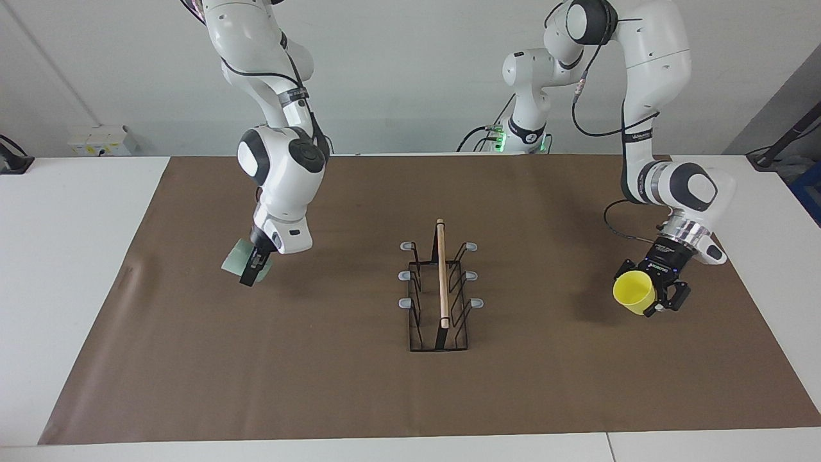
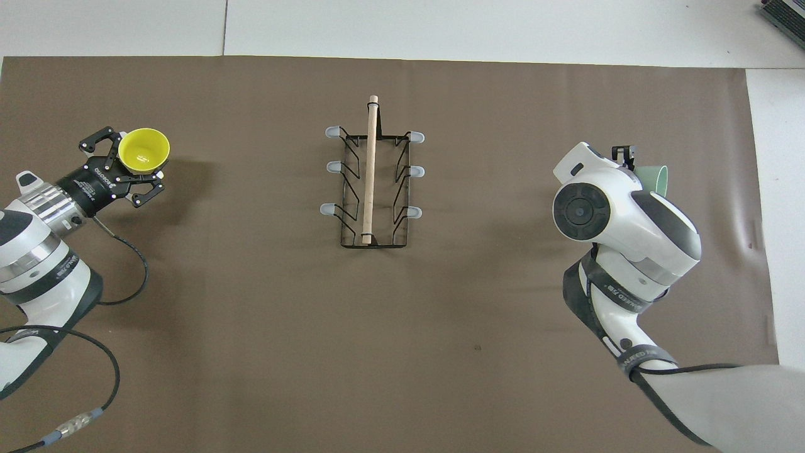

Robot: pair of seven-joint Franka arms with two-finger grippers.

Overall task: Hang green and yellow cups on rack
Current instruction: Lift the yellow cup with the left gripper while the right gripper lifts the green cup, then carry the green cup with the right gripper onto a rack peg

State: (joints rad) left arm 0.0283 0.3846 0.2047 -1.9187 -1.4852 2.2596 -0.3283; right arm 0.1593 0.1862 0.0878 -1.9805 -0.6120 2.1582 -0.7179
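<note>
Yellow cup (image 1: 634,292): gripped by left gripper (image 1: 653,303), tilted, toward the left arm's end of the brown mat (image 1: 321,385).
Green cup (image 1: 238,258): clamped in right gripper (image 1: 253,273), low over the mat.
Rack (image 1: 439,292): mid-mat between them, prongs bare.

The surface (image 1: 70,269) is white and made of panels, with seams showing near its edge farthest from the robots. A large brown mat (image 1: 333,385) lies flat on it and covers most of the width, leaving white strips bare at both ends. The black wire rack (image 1: 439,301) stands on the mat about midway between the two ends, its light wooden rod along the top and grey-tipped prongs sticking out to both sides.
</note>
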